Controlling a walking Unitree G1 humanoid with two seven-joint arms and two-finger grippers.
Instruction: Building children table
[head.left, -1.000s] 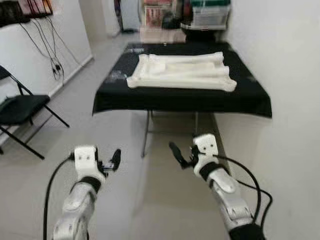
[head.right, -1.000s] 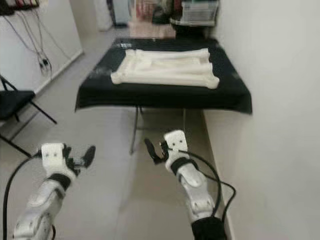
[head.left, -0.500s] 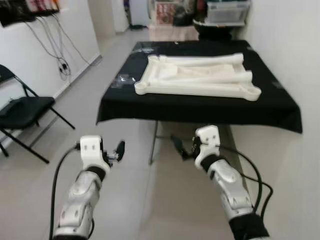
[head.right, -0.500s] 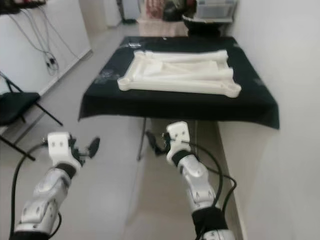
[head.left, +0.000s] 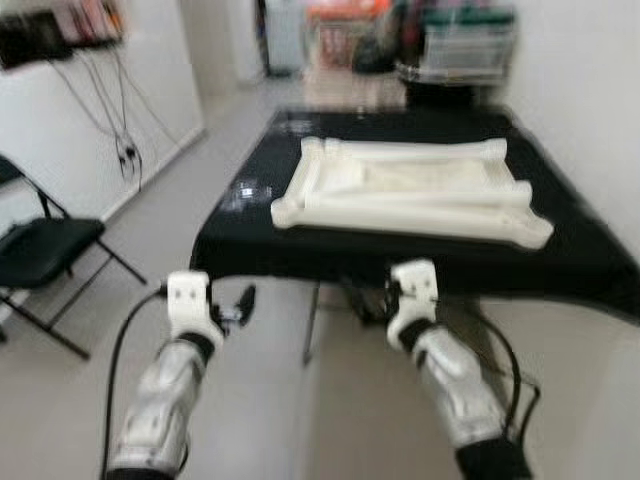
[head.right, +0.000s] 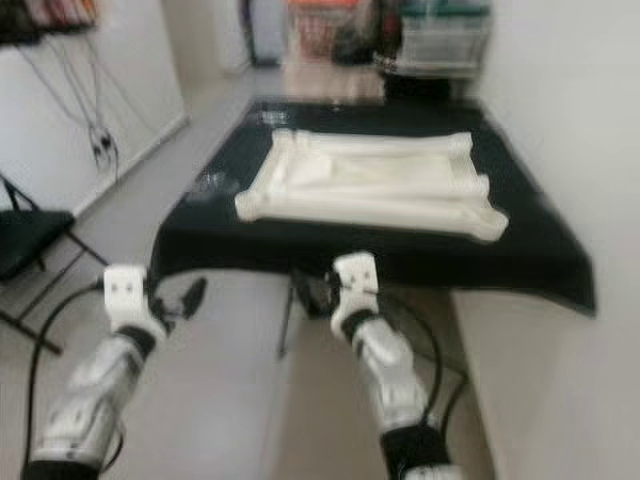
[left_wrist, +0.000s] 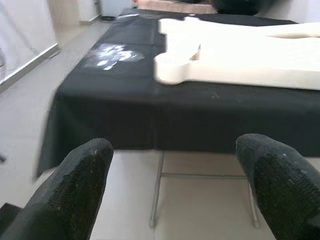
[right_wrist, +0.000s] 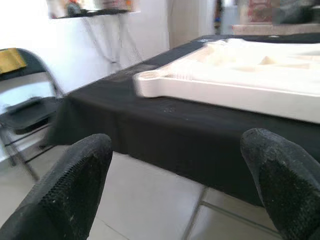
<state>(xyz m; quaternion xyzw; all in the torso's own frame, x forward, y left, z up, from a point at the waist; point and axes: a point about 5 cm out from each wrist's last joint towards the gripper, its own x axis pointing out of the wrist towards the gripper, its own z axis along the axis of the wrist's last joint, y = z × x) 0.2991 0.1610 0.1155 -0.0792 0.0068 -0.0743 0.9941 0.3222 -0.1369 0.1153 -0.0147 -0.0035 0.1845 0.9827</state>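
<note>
The white children's table parts (head.left: 410, 192), a flat frame with long rounded bars on it, lie on a table covered by a black cloth (head.left: 290, 255) straight ahead. Both arms are held out low in front of me, short of the cloth's near edge. My left gripper (head.left: 238, 306) is open, and in the left wrist view (left_wrist: 175, 160) it points at the near left corner of the white frame (left_wrist: 175, 70). My right gripper (head.left: 362, 300) is also open, with the frame's corner (right_wrist: 150, 82) showing above the cloth edge between its fingers. Neither holds anything. The head views are blurred.
A black folding chair (head.left: 45, 250) stands at the left by a white wall with hanging cables (head.left: 125, 130). A white wall (head.right: 560, 150) runs close along the table's right side. Boxes and clutter (head.left: 460, 45) sit behind the table. Metal table legs (left_wrist: 157, 190) show under the cloth.
The whole view has shifted: the camera has come closer to the black table, which now looks larger and nearer. Both grippers stay open and held out in front.
</note>
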